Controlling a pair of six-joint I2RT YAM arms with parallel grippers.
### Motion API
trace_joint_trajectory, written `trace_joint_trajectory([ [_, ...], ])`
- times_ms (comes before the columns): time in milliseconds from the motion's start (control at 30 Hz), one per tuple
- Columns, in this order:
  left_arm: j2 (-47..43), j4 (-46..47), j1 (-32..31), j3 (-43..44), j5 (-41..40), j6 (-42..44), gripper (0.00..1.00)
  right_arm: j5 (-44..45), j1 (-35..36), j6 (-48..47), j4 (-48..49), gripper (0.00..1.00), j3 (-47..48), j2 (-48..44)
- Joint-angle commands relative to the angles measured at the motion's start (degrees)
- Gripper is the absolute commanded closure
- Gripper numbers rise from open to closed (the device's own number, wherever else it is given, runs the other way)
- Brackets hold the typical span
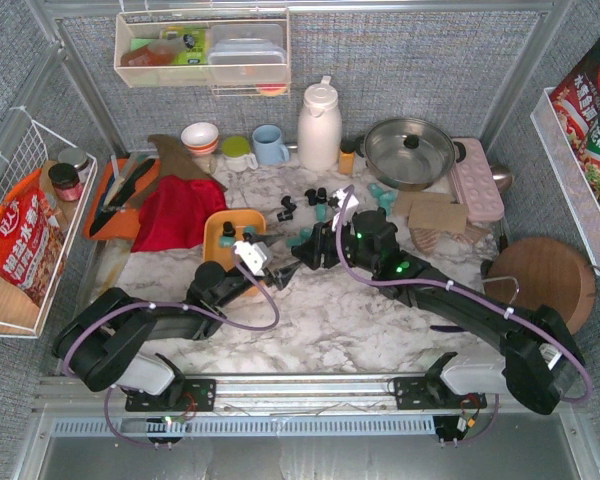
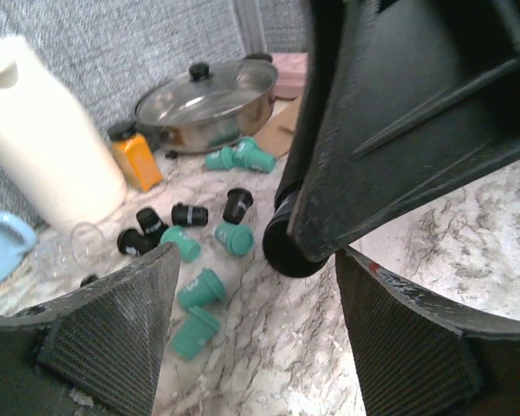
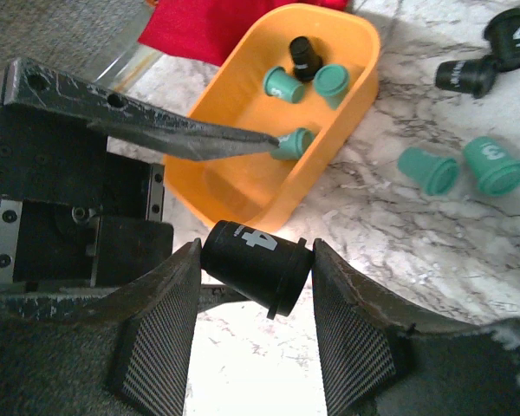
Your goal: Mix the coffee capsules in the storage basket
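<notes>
Loose teal and black capsules [image 3: 429,169] litter our marble counter [image 3: 399,251]; the orange plastic basket [image 3: 234,186] holds others. Our right pincer [image 3: 256,260] clamps one black capsule [image 3: 256,269]; our left pincer [image 2: 258,269] gapes empty.

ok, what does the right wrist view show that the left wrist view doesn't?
Only right wrist: the orange storage basket with a few capsules inside, a black capsule marked 4 gripped in the right hand, and a red cloth.
Only left wrist: white jug, lidded steel pan, small orange jar, blue mug.
Both: marble tabletop with loose black and teal capsules.
</notes>
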Motion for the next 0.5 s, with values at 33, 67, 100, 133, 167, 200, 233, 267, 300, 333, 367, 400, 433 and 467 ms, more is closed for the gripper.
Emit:
trace_joint_trajectory([
  [33,-0.9,6.3,-0.7,-0.2,4.8,1.9,0.20,-3.4,0.1,3.0,4.7,0.57,-0.5,-0.1],
  [67,-0.9,6.5,-0.8,-0.3,4.8,1.9,0.21,-3.7,0.1,3.2,4.7,0.57,-0.3,0.1],
  [100,-0.9,6.5,-0.9,-0.3,4.8,1.9,0.21,-4.0,0.1,3.6,4.8,0.57,-0.2,0.3],
  [133,-0.9,6.5,-1.0,-0.3,4.8,2.1,0.21,-4.2,0.1,4.0,5.0,0.57,-0.2,0.4],
  [167,-1.0,6.5,-1.0,-0.3,4.8,2.3,0.23,-4.4,0.1,4.4,5.3,0.57,-0.3,0.5],
  [200,-1.1,6.4,-1.2,-0.3,4.8,2.5,0.25,-4.6,0.1,4.7,5.7,0.57,-0.4,0.6],
  [233,-1.1,6.3,-1.2,-0.3,5.0,2.9,0.28,-4.7,0.1,5.1,5.9,0.57,-0.4,0.7],
  [267,-1.0,6.0,-1.2,-0.3,5.1,3.3,0.35,-4.8,0.1,5.3,5.9,0.57,-0.3,0.8],
  [300,-1.1,5.8,-1.2,-0.2,5.4,3.8,0.41,-4.9,0.1,5.5,5.9,0.56,-0.3,0.8],
  [333,-1.2,5.5,-1.2,-0.2,5.5,4.3,0.46,-5.0,0.1,5.6,5.9,0.56,-0.3,0.7],
  [367,-1.2,5.2,-1.2,-0.1,5.5,4.7,0.51,-5.0,0.1,5.7,5.9,0.56,-0.3,0.6],
  [400,-1.2,4.9,-1.3,-0.1,5.5,5.0,0.55,-5.0,0.1,5.8,5.8,0.55,-0.3,0.5],
  [433,-1.2,4.7,-1.3,0.0,5.5,5.2,0.58,-5.0,0.1,5.9,5.7,0.54,-0.3,0.3],
  [467,-1.2,4.5,-1.3,0.0,5.5,5.4,0.60,-5.0,0.1,5.8,5.4,0.51,-0.3,0.2],
])
